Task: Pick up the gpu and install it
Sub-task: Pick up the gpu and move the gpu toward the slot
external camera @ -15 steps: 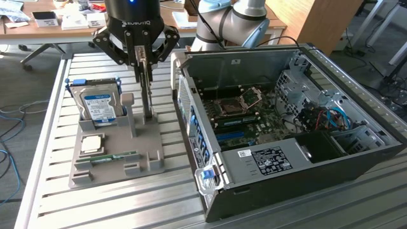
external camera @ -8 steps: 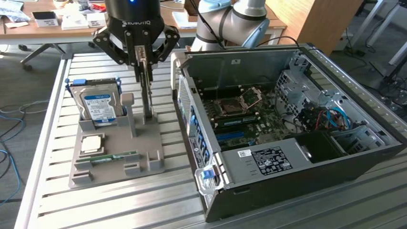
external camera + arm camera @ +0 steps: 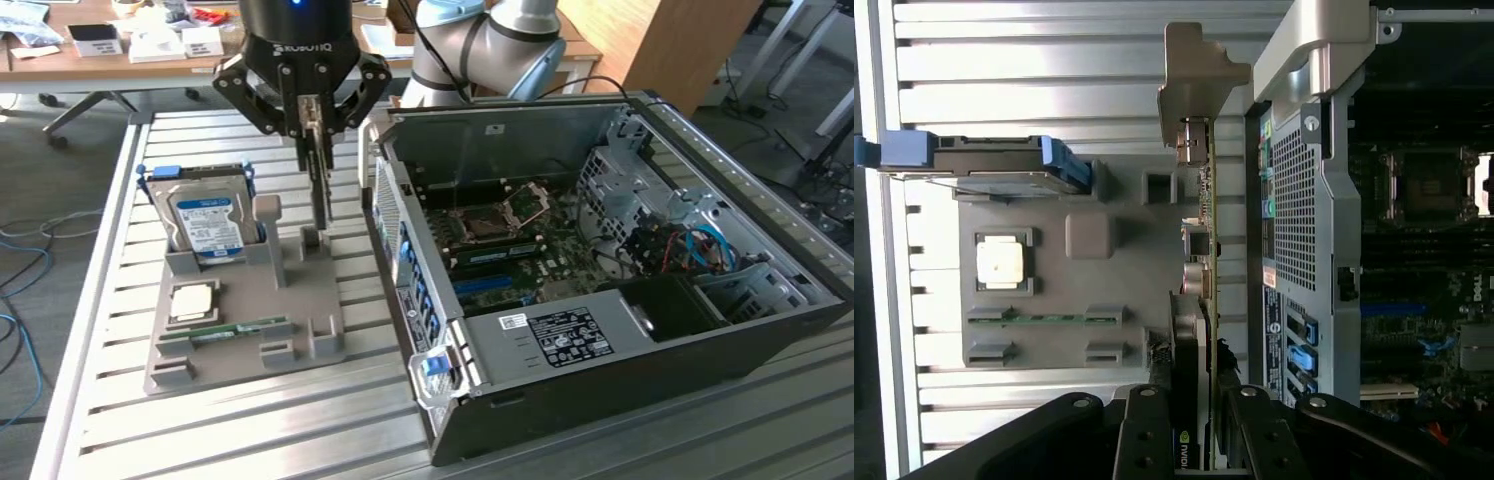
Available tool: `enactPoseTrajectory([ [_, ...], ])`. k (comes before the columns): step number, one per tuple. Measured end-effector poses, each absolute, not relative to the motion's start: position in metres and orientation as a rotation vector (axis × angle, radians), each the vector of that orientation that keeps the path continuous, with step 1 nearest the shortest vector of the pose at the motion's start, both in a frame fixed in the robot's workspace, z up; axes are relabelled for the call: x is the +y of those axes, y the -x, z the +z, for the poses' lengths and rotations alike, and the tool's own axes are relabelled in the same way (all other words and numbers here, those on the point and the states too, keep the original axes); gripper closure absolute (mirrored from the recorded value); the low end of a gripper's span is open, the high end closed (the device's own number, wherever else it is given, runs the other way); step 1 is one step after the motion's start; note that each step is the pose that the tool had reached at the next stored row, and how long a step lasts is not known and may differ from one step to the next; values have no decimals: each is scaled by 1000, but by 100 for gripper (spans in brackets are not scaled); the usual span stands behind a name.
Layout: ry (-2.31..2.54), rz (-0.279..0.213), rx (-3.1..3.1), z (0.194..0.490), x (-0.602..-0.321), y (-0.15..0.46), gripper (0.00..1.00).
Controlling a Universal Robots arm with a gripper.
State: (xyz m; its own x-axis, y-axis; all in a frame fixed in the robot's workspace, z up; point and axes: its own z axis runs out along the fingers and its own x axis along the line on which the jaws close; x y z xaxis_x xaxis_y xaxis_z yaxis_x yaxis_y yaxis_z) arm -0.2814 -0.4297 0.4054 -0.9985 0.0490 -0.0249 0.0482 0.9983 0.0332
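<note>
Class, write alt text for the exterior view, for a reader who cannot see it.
A robot gripper grips the gpu, a thin card held upright over a gray parts tray holding a hard drive. An open computer case lies at the exterior view's right.

This is a robotics lab or workshop. A slotted aluminium bench (image 3: 200, 430) carries an opened desktop computer case (image 3: 561, 400) and a grey fixture (image 3: 254, 300) of loose parts. A robot arm (image 3: 501, 40) reaches over them, its gripper (image 3: 315, 140) clamped on the gpu (image 3: 322, 195). Beyond the bench's far edge stand cluttered desks (image 3: 80, 65), and cables (image 3: 20, 240) lie on the floor.
</note>
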Motion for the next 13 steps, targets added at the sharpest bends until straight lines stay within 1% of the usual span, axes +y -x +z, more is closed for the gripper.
enactPoseTrajectory([
  [13,-76,51,3115,405,-430,256,73],
])
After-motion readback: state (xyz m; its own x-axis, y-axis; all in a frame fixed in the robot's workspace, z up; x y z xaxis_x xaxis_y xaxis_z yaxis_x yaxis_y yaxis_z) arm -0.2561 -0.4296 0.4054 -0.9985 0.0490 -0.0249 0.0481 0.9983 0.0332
